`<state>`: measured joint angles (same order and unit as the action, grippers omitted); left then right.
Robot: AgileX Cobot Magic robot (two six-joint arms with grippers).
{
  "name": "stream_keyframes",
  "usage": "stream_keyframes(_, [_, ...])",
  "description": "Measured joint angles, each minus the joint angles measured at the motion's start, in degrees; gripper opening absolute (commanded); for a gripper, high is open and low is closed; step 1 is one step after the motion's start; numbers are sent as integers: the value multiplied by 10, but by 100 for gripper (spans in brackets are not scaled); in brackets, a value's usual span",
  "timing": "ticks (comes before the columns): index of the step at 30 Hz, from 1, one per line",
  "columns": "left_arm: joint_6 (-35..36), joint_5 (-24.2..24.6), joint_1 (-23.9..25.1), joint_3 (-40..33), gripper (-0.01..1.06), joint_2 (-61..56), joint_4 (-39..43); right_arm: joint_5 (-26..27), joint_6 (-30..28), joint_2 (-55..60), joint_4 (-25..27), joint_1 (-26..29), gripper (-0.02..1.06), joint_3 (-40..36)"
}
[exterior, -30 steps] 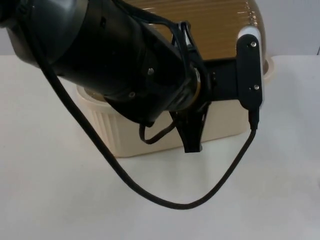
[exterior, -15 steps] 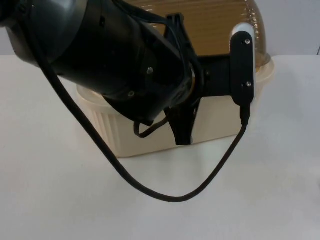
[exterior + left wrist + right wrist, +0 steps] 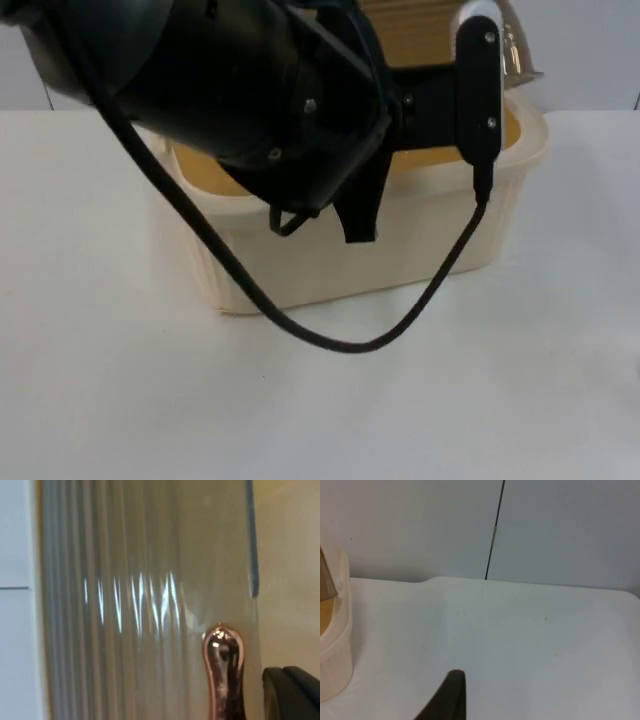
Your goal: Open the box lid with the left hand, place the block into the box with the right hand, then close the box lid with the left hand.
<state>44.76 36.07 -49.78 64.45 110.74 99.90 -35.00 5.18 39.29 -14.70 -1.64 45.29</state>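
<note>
We see a cream box [image 3: 350, 255] with vertically ribbed sides and an amber-yellow inside. Above the box, its lid [image 3: 145, 600] is translucent smoky brown, ribbed in fine lines, with a shiny rose-gold handle [image 3: 223, 672]. The box stands on a plain white table [image 3: 480, 400], and behind the box the wall [image 3: 560, 530] is pale grey.

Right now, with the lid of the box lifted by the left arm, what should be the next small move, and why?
Probably swing the lid a little further back. It is raised off the cream box, its shiny handle sits next to the left gripper, and the yellow inside shows, but the arm covers much of the opening.
</note>
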Motion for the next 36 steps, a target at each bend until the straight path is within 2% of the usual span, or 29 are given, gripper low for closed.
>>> stream_keyframes(19, [-42, 3, 82, 64, 0, 0, 0, 0, 0, 0, 0, 0, 105, 0])
stream_keyframes(31, [-43, 4, 85, 66, 0, 0, -4, 0, 0, 0, 0, 0, 105, 0])
stream_keyframes(36, [-43, -7, 66, 62, 0, -17, -77, 0, 1, 0, 0, 0, 105, 0])
